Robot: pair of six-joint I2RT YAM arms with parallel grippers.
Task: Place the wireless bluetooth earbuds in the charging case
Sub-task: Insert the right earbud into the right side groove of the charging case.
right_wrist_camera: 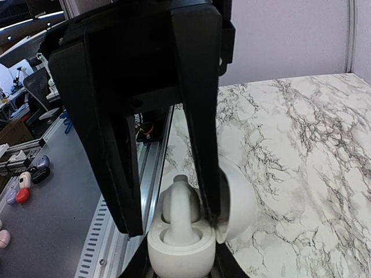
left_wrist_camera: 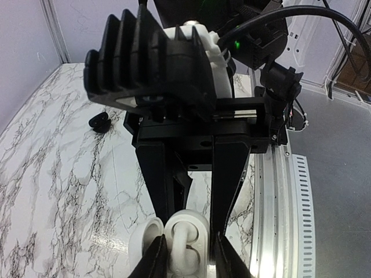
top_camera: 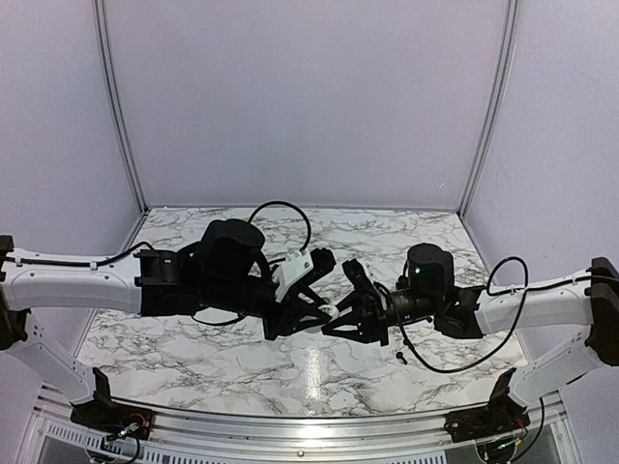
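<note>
The white charging case (top_camera: 331, 311) is held above the table's middle between both grippers. My right gripper (right_wrist_camera: 185, 269) is shut on the case body (right_wrist_camera: 179, 258), and its lid (right_wrist_camera: 237, 202) hangs open. A white earbud (right_wrist_camera: 181, 202) stands in the case with its top sticking out. My left gripper (right_wrist_camera: 171, 225) faces the opening, its fingers apart on either side of the earbud. In the left wrist view my left gripper (left_wrist_camera: 191, 263) flanks the earbud (left_wrist_camera: 184, 246), case rim (left_wrist_camera: 201, 222) and lid (left_wrist_camera: 145, 237), with the right gripper (left_wrist_camera: 196, 223) opposite. A black earbud (top_camera: 399, 356) lies on the table. The other earbuds are out of view.
A small black piece (left_wrist_camera: 99, 121) lies on the marble table (top_camera: 193, 348) beyond the grippers. A metal rail (left_wrist_camera: 284, 220) runs along the table's near edge. Purple walls close the back and sides. Small coloured items (right_wrist_camera: 23, 185) lie off the table.
</note>
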